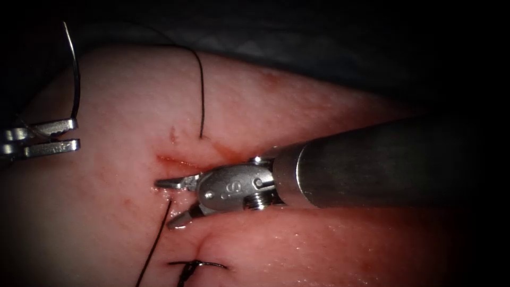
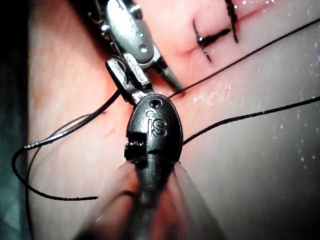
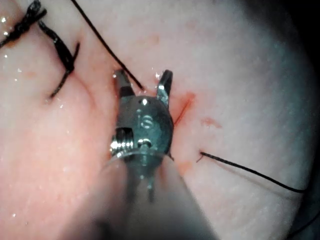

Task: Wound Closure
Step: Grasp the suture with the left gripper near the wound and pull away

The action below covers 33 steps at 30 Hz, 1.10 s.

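Observation:
At the left edge of the endoscope view my left tool [image 1: 68, 136] holds the curved needle [image 1: 77, 79] near one end. The needle arcs upward, clear of the tissue [image 1: 297, 101]; its grey curve [image 2: 65, 131] also leaves the left tool [image 2: 118, 69] in the left wrist view. My right tool [image 1: 166, 204] lies over the cut [image 1: 172, 160], open and holding nothing. Dark thread [image 1: 202, 90] enters the tissue just above the cut, and another strand [image 1: 159, 234] rises by the open jaws. The right wrist view has that strand [image 3: 107, 47] running to the gap between the jaws [image 3: 144, 79].
A finished stitch with its knot [image 1: 195, 264] sits below the cut, also seen as a dark stitch [image 3: 60, 55] and a stitch [image 2: 212, 37] in the wrist views. Red fluid [image 1: 234, 155] stains the cut edges. Loose thread loops [image 2: 30, 185] lie by the tissue's edge.

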### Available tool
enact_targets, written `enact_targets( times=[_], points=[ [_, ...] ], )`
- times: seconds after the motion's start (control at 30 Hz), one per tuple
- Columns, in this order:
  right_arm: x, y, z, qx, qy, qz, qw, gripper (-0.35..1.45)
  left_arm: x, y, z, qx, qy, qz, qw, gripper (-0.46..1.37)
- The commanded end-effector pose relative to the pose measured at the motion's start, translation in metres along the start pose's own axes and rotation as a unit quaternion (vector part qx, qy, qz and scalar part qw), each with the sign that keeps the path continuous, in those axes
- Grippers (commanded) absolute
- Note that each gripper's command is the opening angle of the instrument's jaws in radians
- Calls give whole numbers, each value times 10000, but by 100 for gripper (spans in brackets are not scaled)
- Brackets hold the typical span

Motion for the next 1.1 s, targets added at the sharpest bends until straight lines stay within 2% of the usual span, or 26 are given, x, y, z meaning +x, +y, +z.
enact_targets(
  times=[0.03, 0.17, 0.23, 0.27, 0.3, 0.37, 0.57, 0.77, 0.9, 1.1],
  points=[
    [0, -1, 2, 26, 5, -15, 10000, 106, 0, 0, 0, -57, 0, -1, 10000, -35],
    [-1, -4, 7, 64, 22, -38, 10000, 94, 0, 0, 0, -57, -1, -1, 10000, -35],
    [-1, -5, 8, 183, 79, -48, 9998, 58, 0, 0, 0, -57, -1, -1, 10000, -35],
    [-1, -6, 8, 249, 86, -54, 9996, 19, 0, 0, 0, -57, -1, -1, 10000, -35],
    [-1, -6, 7, 355, 82, -65, 9993, -31, 0, 0, 0, -57, -1, -1, 10000, -35],
    [-1, -9, 5, 624, 17, -97, 9980, -35, 0, 0, 0, -57, -1, -1, 10000, -35],
    [5, -19, 0, 676, 37, -38, 9977, -35, 0, 0, 0, -57, -1, -2, 10000, -35],
    [30, -40, -12, 760, 99, -46, 9971, -35, 0, 0, 0, -58, 0, -2, 10000, -35],
    [58, -61, -28, 859, 176, -73, 9961, -35, 0, 0, 1, -57, 0, -2, 10000, -35],
    [118, -101, -45, 1074, 357, -67, 9936, -35, 0, 0, 2, -53, -1, -2, 10000, -35]
  ],
)
